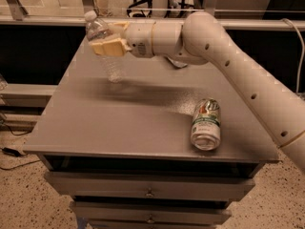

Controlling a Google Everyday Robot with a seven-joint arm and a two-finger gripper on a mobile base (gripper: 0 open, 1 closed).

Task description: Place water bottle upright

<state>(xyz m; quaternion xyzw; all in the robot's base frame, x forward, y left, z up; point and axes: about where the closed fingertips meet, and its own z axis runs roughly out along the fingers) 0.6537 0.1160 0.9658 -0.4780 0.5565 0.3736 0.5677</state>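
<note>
Camera view, gripper [109, 46] around tilted water bottle [113, 67]

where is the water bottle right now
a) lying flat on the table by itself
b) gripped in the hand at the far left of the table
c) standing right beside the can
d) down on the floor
b: the hand is shut around the water bottle, cap up and slightly tilted, at the far left of the table, well apart from the can lying on its side.
</note>
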